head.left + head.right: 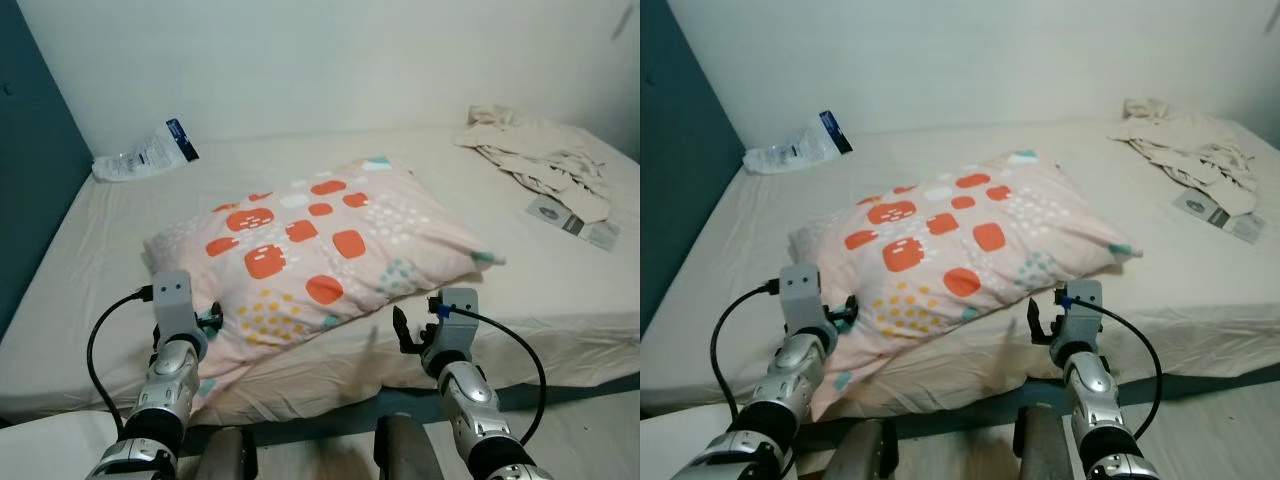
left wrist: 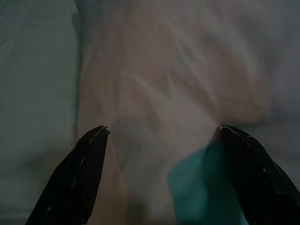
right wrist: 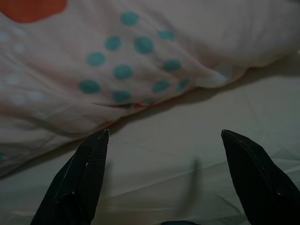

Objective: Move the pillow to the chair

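Left gripper (image 2: 161, 136): fingers spread wide, nothing held, poised right at the near-left corner of the pillow (image 1: 320, 250), pink fabric between the tips. Right gripper (image 3: 164, 140): equally wide, empty, just short of the pillow's near-right edge, bare sheet under it (teal dots ahead).

Step in hand, as I judge it: approach, grasp not yet made. Next move calls for the left gripper to close on the fabric, the right one staying open.

Pillow lies diagonally on the bed (image 1: 90, 300), beyond both grippers. Further out: crumpled clothes (image 1: 540, 160), a plastic packet (image 1: 145, 155) by the white wall; the chair's white seat shows at the near left, beside the bed.
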Robot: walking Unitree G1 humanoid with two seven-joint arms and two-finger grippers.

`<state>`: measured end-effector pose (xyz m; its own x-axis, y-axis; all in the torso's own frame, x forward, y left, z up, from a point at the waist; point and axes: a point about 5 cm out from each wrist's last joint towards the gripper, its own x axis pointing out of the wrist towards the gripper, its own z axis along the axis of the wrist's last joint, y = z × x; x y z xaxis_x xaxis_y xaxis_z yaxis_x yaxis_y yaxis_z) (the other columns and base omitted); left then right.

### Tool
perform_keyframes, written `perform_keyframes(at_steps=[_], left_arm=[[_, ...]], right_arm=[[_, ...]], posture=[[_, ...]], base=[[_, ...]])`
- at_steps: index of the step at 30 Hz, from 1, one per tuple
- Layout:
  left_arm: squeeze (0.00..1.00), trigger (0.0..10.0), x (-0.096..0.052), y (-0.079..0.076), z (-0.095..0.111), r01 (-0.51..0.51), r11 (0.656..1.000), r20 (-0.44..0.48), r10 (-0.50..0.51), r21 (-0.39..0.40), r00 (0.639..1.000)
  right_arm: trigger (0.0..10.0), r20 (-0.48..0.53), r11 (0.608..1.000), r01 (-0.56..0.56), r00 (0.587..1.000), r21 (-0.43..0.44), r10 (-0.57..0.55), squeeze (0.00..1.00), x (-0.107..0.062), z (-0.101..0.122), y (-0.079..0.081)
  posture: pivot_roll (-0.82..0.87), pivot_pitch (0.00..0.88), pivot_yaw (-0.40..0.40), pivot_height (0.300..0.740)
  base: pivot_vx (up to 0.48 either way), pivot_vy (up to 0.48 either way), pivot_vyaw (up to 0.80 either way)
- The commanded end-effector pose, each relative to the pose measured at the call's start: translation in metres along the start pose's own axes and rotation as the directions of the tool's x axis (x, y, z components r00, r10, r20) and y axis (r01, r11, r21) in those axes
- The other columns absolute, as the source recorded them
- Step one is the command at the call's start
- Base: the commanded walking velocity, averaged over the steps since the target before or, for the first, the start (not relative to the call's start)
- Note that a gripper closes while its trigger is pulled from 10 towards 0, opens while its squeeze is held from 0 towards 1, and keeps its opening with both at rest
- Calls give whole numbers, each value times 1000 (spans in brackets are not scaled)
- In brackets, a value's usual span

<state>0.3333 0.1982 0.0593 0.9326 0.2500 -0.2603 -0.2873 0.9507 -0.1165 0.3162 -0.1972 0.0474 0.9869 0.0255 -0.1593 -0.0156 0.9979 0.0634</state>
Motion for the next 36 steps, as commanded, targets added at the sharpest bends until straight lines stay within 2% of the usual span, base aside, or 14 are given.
perform_keyframes(at_steps=[1,7,8,10,12,13,14,16,19,20,27,29,32,36], left_arm=[[0,10000,5,6,23,-26,999,84,30,-44,996],[0,10000,9,11,37,-35,992,112,49,-119,992],[0,10000,11,12,40,-31,982,104,50,-185,993],[0,10000,18,11,41,22,901,4,-22,-433,1000],[0,10000,21,9,39,56,809,-65,-116,-585,991],[0,10000,21,9,39,56,809,-65,-116,-585,991],[0,10000,21,10,34,107,852,-96,-181,-513,979],[0,10000,21,14,31,99,835,-113,-189,-542,976],[0,10000,22,15,32,95,793,-112,-201,-601,973],[0,10000,22,16,34,113,724,-105,-249,-680,963],[0,10000,18,2,35,265,646,-77,-450,-716,890],[0,10000,14,-17,29,362,665,-84,-539,-653,838],[0,10000,8,-41,24,465,633,-62,-629,-619,775],[0,9490,2,-61,19,520,612,-48,-674,-596,737]], right_arm=[[10000,53,999,-10,999,43,8,0,2,8,0],[10000,56,1000,-15,998,-22,16,0,5,14,1],[10000,59,1000,-18,998,-15,19,0,5,15,1],[10000,63,1000,-24,998,-6,24,0,7,17,2],[10000,62,1000,-26,998,-3,26,0,8,18,3],[10000,62,1000,-26,998,-3,26,0,8,18,3],[10000,57,1000,-27,998,4,27,0,9,18,4],[10000,54,1000,-28,998,10,27,0,10,18,4],[10000,53,1000,-27,998,14,26,0,10,19,4],[10000,44,999,-29,999,26,28,0,12,20,4],[10000,49,998,-51,998,27,50,0,14,24,4],[10000,50,998,-49,998,40,47,0,14,24,3],[10000,43,998,-34,999,48,32,0,13,22,3],[10000,36,998,-23,999,64,20,0,12,18,4]], posture=[[5,110,8,565],[5,113,10,550],[6,115,10,550],[13,120,9,550],[17,123,10,550],[17,123,10,550],[16,132,14,550],[19,138,17,550],[22,150,23,550],[26,158,28,550],[33,171,36,530],[38,176,40,530],[38,176,40,530],[37,178,43,530]], base=[[0,0,0],[0,0,0],[0,0,0],[0,0,0],[0,0,0],[0,0,0],[0,0,0],[0,0,0],[0,0,0],[0,0,0],[0,0,0],[0,0,0],[0,0,0],[0,0,0]])
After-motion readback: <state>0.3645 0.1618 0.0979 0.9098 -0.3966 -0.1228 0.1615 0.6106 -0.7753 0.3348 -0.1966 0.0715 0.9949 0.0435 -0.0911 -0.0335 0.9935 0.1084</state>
